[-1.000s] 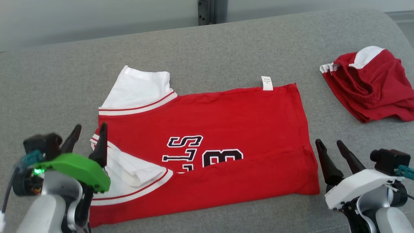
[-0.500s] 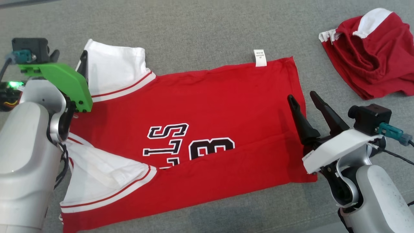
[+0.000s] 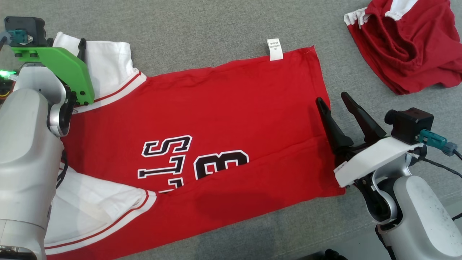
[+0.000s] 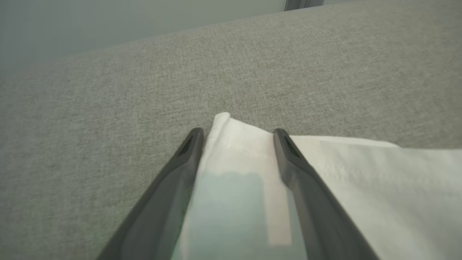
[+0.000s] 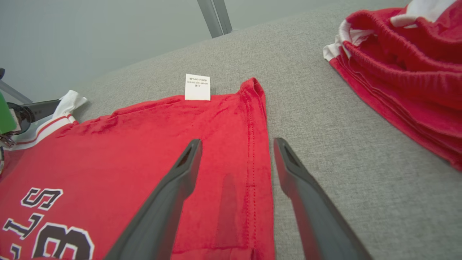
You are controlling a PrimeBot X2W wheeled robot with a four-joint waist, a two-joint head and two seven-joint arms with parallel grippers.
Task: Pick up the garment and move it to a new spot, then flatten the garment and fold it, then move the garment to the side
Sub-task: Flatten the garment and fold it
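The garment [image 3: 216,115] is a red jersey with white sleeves and black lettering, lying on the grey cushion [image 3: 216,25] with its near side folded over part of the lettering. In the left wrist view my left gripper [image 4: 234,133] stands open, its two fingers straddling the corner of the far white sleeve [image 4: 238,151]. The head view shows that arm's green mount [image 3: 59,66] at the upper left over the same sleeve. My right gripper [image 3: 332,97] is open at the jersey's right hem. In the right wrist view, the right gripper [image 5: 238,141] has one finger over the red cloth [image 5: 144,144] and the other over bare cushion.
A second red and white garment [image 3: 408,43] lies heaped at the upper right, apart from the jersey. A white label [image 3: 275,48] sticks out from the jersey's far edge. Beyond the cushion's back edge stands a dark post [image 5: 214,18].
The head camera has tilted down and closer. My left gripper went from the near sleeve up to the far sleeve. My right gripper moved forward to the right hem. Both stayed open.
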